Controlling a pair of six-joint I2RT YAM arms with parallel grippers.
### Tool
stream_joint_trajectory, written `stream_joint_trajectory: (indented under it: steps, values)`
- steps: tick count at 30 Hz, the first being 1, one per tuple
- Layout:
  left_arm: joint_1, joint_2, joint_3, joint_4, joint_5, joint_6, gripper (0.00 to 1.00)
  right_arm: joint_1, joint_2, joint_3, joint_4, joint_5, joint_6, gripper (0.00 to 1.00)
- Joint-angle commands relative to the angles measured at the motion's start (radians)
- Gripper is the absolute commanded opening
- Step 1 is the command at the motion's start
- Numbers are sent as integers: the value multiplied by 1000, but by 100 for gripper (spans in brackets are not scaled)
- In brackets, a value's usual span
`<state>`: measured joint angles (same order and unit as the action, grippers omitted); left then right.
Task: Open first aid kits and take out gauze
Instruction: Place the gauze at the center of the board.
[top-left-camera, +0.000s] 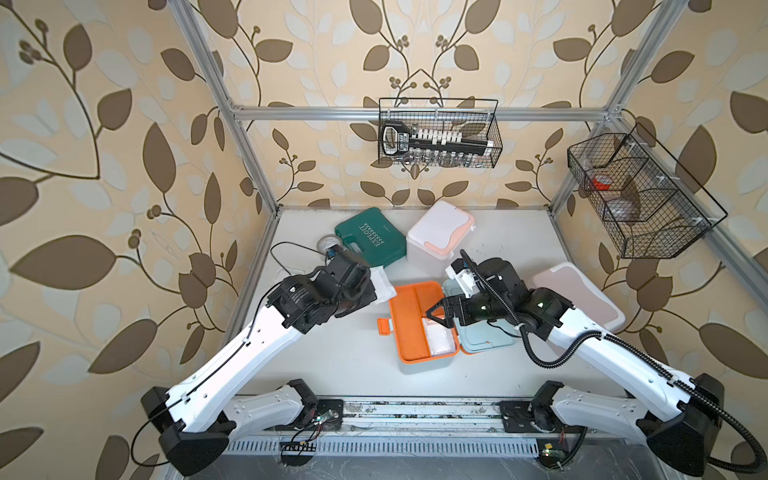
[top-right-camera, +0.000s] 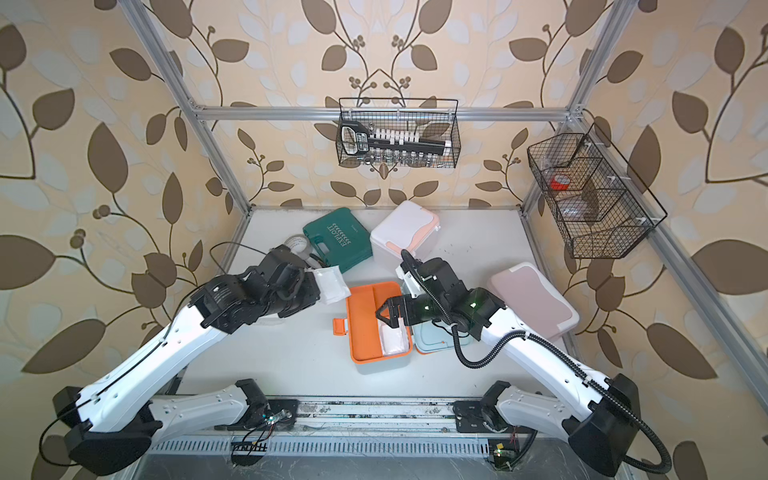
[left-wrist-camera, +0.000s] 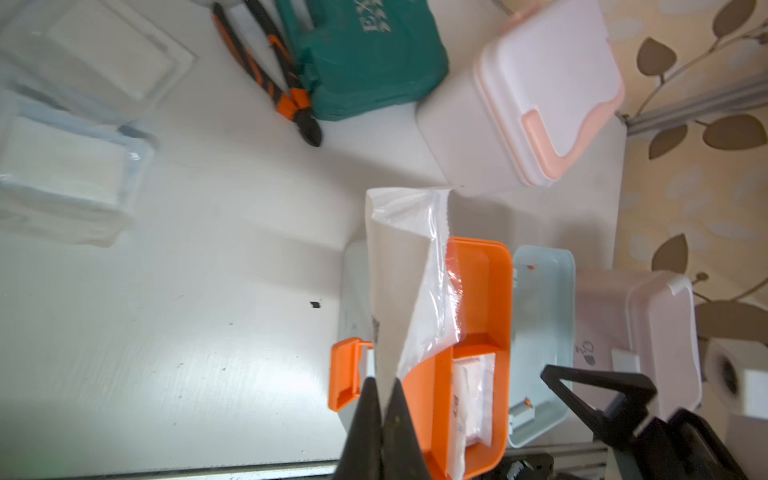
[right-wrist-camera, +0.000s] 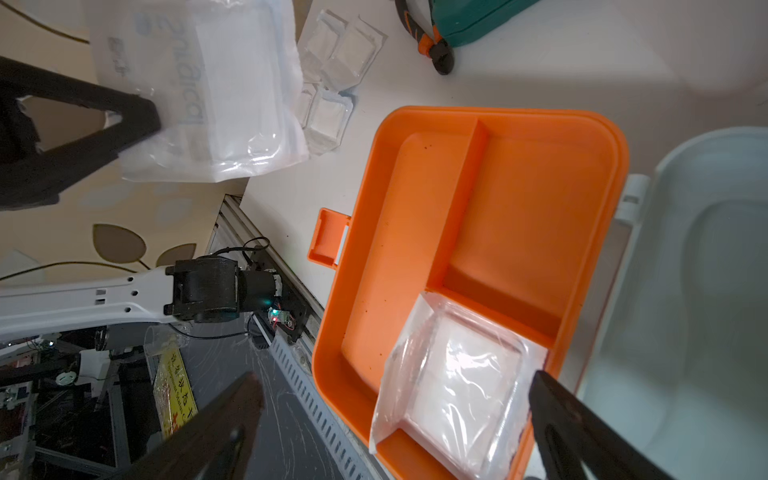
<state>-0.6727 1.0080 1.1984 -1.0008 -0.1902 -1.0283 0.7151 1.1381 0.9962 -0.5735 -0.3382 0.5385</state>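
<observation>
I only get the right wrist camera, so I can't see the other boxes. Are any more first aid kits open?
Observer: No. The white kit with peach trim, at the back beside the green case, has its lid down.
Operator: Is there another one?
Observer: Yes, the pink kit, to the robot's right of the open blue kit; it is shut too.
Operator: Anything else I'm missing?
Observer: A grey roll of tape at the back, beside the green case.

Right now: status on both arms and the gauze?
Left gripper shut on a gauze packet, held aloft. Right gripper open over second packet in orange tray of blue kit. White kit, pink kit lids down.
</observation>
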Motion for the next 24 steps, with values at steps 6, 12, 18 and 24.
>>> stream_joint_trajectory:
  steps: [6,12,18,24]
  values:
    - [410,-211,-218,-150,-84,-87,0,69,62,87,-8,68,5,100]
    - [737,-163,-275,-190,-19,-36,0,93,90,138,-51,86,-7,99]
    - [928,-114,-282,-235,-48,-61,0,105,107,162,-84,96,-14,100]
    - [1061,-5,-307,-201,-42,-64,0,114,109,169,-92,101,-10,100]
